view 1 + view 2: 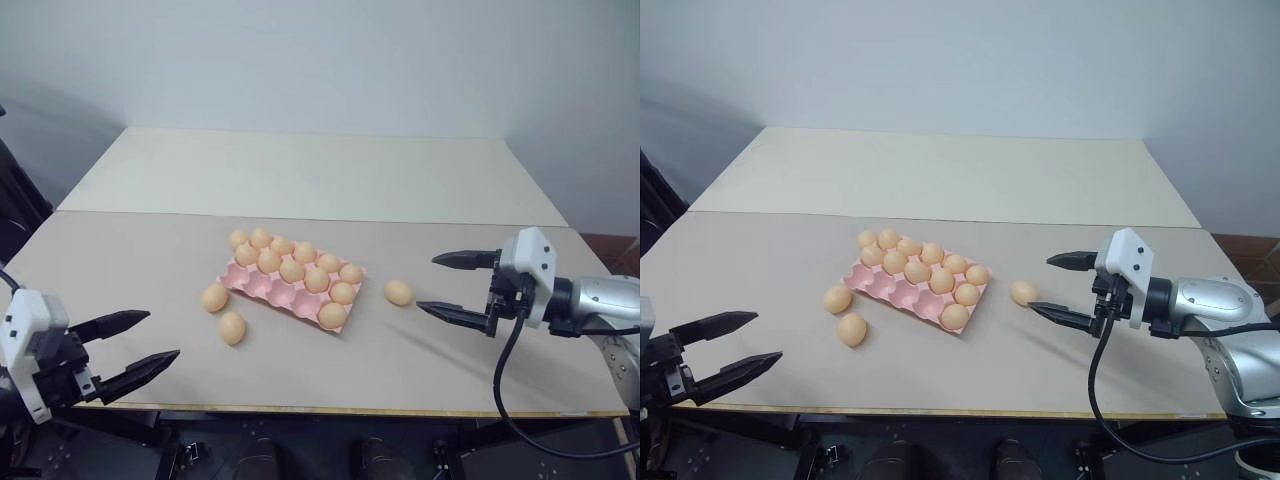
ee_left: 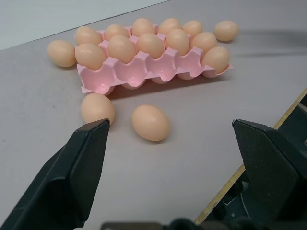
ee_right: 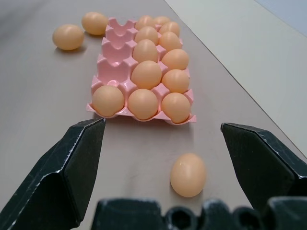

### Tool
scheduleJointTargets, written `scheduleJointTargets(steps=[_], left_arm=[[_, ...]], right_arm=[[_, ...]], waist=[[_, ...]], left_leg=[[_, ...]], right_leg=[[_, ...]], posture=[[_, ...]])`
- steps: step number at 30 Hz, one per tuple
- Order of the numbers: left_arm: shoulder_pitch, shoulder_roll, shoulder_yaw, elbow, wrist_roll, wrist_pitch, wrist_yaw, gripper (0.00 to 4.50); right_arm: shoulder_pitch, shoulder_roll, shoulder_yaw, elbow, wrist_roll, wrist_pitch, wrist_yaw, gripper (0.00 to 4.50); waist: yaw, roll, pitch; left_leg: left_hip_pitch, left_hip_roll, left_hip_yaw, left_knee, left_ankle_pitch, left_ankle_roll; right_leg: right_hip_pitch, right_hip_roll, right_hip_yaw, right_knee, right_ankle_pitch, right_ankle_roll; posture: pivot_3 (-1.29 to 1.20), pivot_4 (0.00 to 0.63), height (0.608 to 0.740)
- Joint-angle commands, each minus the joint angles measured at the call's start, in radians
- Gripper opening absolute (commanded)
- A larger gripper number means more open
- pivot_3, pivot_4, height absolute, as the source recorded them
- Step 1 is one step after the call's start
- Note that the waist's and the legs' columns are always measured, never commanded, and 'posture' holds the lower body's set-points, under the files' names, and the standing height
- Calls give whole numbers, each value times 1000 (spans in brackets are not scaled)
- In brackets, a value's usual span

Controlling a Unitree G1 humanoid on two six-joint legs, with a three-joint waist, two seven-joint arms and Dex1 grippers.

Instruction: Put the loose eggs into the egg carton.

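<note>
Eggs lie loose on our tan table (image 1: 500,370): two (image 1: 231,327) (image 1: 214,297) just off the egg carton's (image 1: 262,287) 8 o'clock corner, one (image 1: 398,292) at its 3 o'clock side, one against its far left end. Nearest us, our left gripper (image 1: 139,345) hovers at the near edge, jaws wide apart and empty. Our right gripper (image 1: 457,285) hangs with jaws spread, holding nothing, the egg at 3 o'clock just ahead of its fingertips. Mid-table, the pink carton holds eggs, its near row mostly bare. We read no writing anywhere. Beyond it sits a cream tabletop (image 1: 320,175), then a plain pale wall (image 1: 320,60).
</note>
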Motion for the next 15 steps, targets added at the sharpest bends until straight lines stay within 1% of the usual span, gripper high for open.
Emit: scheduleJointTargets(steps=[1,4,12,15], left_arm=[[-24,11,15,8,-28,6,14,4456],[-35,13,25,3,-48,23,30,4456],[-26,36,7,-7,-22,6,5,4456],[-43,39,-9,-9,-23,-1,7,4456]], right_arm=[[-3,-2,-19,-16,12,-13,6,4500],[-1,-1,-23,-16,14,-12,8,4500],[12,-16,-26,-8,5,-16,24,4500],[-13,-39,2,28,-46,-25,26,4500]], waist=[[0,0,0],[0,0,0],[0,0,0],[0,0,0]], left_leg=[[0,0,0,0,0,0],[0,0,0,0,0,0],[0,0,0,0,0,0],[0,0,0,0,0,0]], right_leg=[[0,0,0,0,0,0],[0,0,0,0,0,0],[0,0,0,0,0,0],[0,0,0,0,0,0]], posture=[[0,150,740],[0,150,740],[0,150,740],[0,150,740]])
